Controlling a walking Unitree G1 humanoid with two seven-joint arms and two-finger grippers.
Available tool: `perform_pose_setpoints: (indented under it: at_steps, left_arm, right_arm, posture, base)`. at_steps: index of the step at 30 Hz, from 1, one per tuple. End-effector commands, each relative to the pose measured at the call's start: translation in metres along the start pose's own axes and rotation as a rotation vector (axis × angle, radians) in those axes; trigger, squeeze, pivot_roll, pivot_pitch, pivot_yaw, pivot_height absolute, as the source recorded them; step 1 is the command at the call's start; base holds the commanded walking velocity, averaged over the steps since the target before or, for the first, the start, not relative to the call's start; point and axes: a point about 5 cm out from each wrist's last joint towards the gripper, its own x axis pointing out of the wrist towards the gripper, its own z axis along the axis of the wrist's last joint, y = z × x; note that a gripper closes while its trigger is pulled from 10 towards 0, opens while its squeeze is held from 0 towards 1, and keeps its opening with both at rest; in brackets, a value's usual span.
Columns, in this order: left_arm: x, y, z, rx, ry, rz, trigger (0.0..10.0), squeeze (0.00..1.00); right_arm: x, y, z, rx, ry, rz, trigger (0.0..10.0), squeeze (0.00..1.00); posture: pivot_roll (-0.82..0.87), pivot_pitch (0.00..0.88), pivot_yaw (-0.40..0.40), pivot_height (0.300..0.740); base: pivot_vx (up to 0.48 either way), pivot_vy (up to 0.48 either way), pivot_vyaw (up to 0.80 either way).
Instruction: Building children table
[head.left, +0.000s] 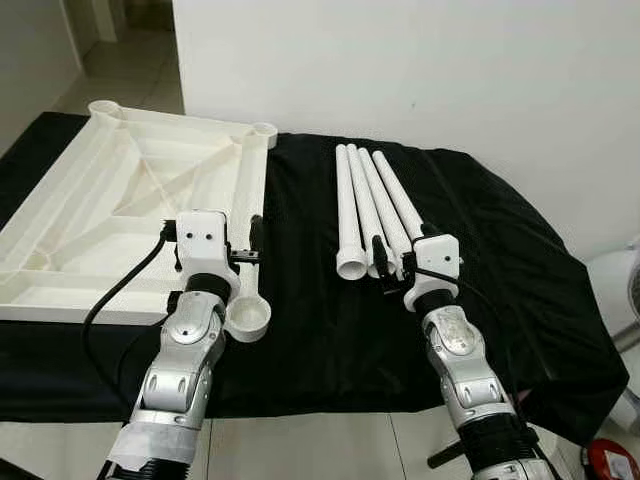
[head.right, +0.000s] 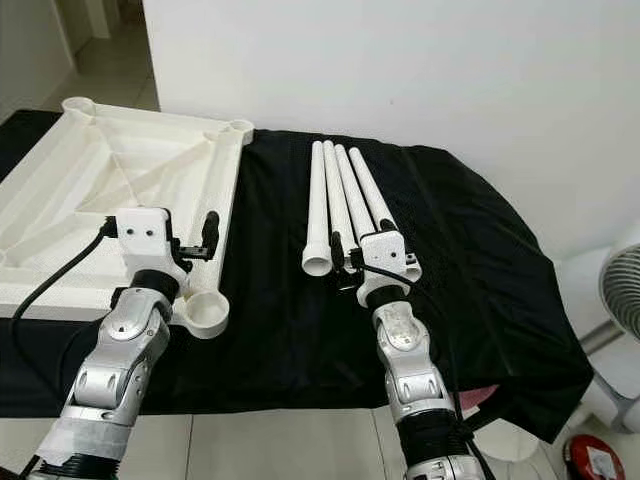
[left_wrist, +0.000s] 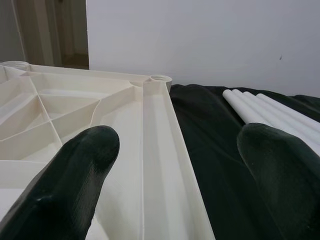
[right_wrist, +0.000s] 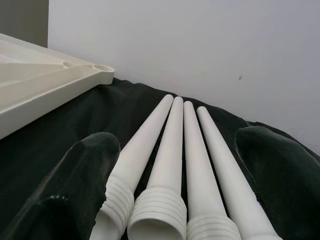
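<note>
White plastic throughout: the tabletop (head.left: 120, 215) lies upside down on the left of the black-draped counter (head.left: 320, 330), ribs up, a round socket (head.left: 247, 318) at its near right corner. Four legs (head.left: 375, 205) lie side by side to the right, threaded ends nearest. The right gripper (right_wrist: 177, 185) hangs over those near ends, jaws apart, straddling the bundle. The left gripper (left_wrist: 175, 170) sits over the tabletop's right edge, jaws also apart. I judge the legs hollow, light, stiff and smooth, apt to roll or slip; take one just beyond the threads, where the taper is thickest. The tabletop looks rigid but broad, best steadied by its rim.
</note>
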Motion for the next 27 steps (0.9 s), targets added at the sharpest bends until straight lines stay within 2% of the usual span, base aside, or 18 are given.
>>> perform_pose_setpoints:
  at_steps: [1, 9, 15, 25, 27]
  left_arm:
    - [0.0011, -0.0032, -0.0008, 0.012, 0.003, -0.008, 10.0, 0.0]
    - [0.0009, -0.0066, -0.0036, 0.021, 0.02, -0.026, 10.0, 0.0]
    - [0.003, -0.005, -0.0027, -0.008, 0.022, -0.045, 10.0, 0.0]
    - [0.0044, -0.0066, -0.0016, -0.013, 0.02, -0.046, 10.0, 0.0]
    - [0.0042, -0.0074, -0.0013, -0.016, 0.015, -0.048, 10.0, 0.0]
  right_arm:
    - [-0.0006, -0.0038, -0.001, -0.008, 0.003, -0.016, 10.0, 0.0]
    - [-0.0003, -0.0031, -0.0016, -0.003, 0.006, -0.019, 10.0, 0.0]
    - [0.0006, -0.0023, -0.002, 0.003, 0.009, -0.016, 10.0, 0.0]
    - [0.0007, -0.0017, -0.0023, -0.003, 0.008, -0.011, 10.0, 0.0]
    - [0.0006, -0.0016, -0.0024, -0.004, 0.008, -0.011, 10.0, 0.0]
  posture:
    - [0.02, 0.0, -0.114, 0.74]
    - [0.02, 0.0, -0.114, 0.74]
    - [0.02, 0.0, -0.113, 0.74]
    - [0.02, 0.0, -0.112, 0.74]
    - [0.02, 0.0, -0.111, 0.74]
  base:
    - [0.0, 0.0, 0.0]
    - [0.0, 0.0, 0.0]
    - [0.0, 0.0, 0.0]
    - [0.0, 0.445, 0.0]
    - [0.0, 0.0, 0.0]
